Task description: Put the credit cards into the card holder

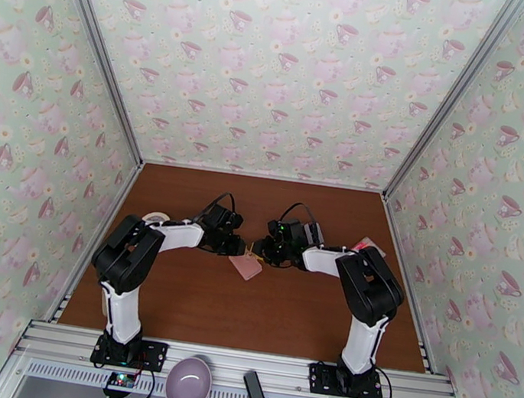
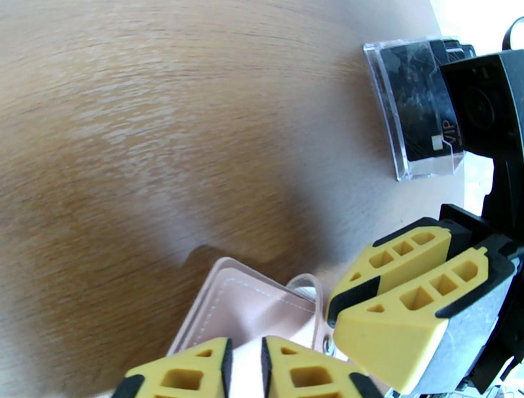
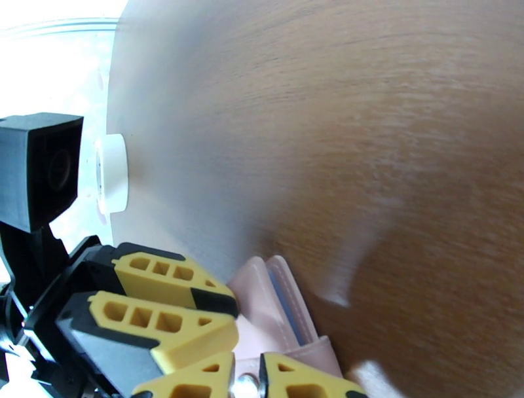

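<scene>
The holder (image 1: 245, 265) is grasped at desk (image 1: 246, 317) centre by the left hand (image 2: 245, 357) and the right hand (image 3: 245, 368); the cards (image 2: 426, 111) are seen at its 3 o'clock.

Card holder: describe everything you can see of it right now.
The card holder is a small pink fold-over wallet, leather-like, with pale stitching along its edge and a metal snap on its tab. Held between the left gripper, pinching one edge, and the right gripper, pinching the tab end, it seems lifted off the wooden table, slightly open with a bluish-grey layer between its leaves.
</scene>
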